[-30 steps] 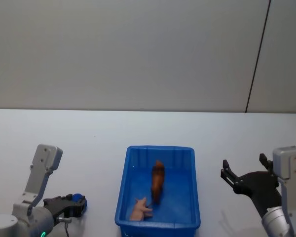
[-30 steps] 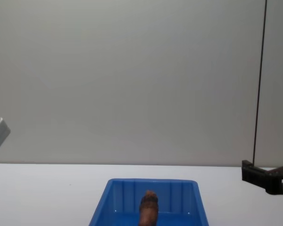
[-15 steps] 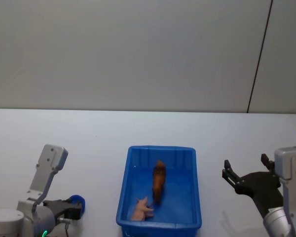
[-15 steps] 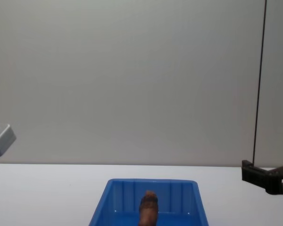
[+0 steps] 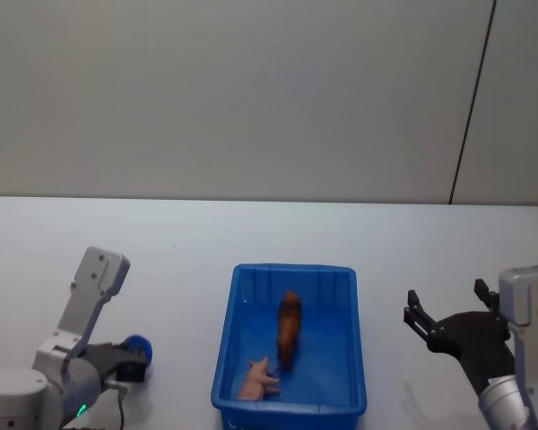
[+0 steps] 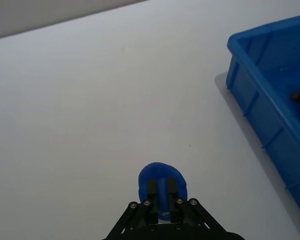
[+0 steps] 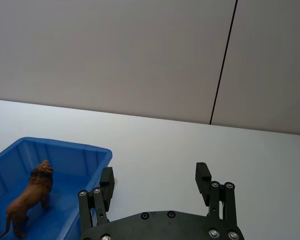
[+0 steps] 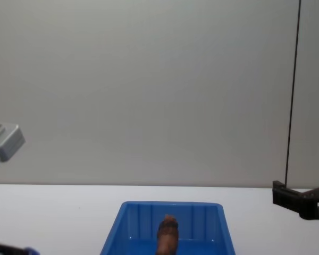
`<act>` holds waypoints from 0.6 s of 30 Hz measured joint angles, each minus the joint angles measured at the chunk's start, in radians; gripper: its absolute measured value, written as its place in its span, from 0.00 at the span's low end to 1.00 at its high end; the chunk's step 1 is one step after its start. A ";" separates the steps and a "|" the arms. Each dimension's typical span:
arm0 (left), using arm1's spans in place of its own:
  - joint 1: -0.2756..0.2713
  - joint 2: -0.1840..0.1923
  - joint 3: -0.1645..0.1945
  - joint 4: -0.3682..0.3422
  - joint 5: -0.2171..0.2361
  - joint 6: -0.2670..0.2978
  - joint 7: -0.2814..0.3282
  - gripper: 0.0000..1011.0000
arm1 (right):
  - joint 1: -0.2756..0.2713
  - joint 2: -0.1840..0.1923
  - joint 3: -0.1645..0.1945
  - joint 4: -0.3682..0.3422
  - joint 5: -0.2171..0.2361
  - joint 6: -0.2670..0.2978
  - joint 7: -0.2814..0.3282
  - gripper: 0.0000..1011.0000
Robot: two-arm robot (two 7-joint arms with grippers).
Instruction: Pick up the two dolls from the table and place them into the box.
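Both dolls (image 5: 287, 330) inside the blue box (image 5: 229, 354) (right gripper (image 7: 155, 181) fingers spread, left gripper (image 6: 161, 192) closed on a blue object).

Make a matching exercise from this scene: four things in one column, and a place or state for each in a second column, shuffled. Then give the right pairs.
Things
1. brown lion doll
2. pale peach doll
3. left gripper
4. right gripper

Places or states
A. lying at the near end of the box, by its left wall
B. jaws wide apart, beside the box on the robot's right, holding nothing
C. standing upright in the middle of the box
D. jaws closed on a blue object over the table, left of the box

Pairs: 1-C, 2-A, 3-D, 4-B
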 joint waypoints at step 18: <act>-0.007 0.015 -0.001 -0.030 0.081 -0.219 -0.135 0.07 | 0.000 0.000 0.000 0.000 0.000 0.000 0.000 0.99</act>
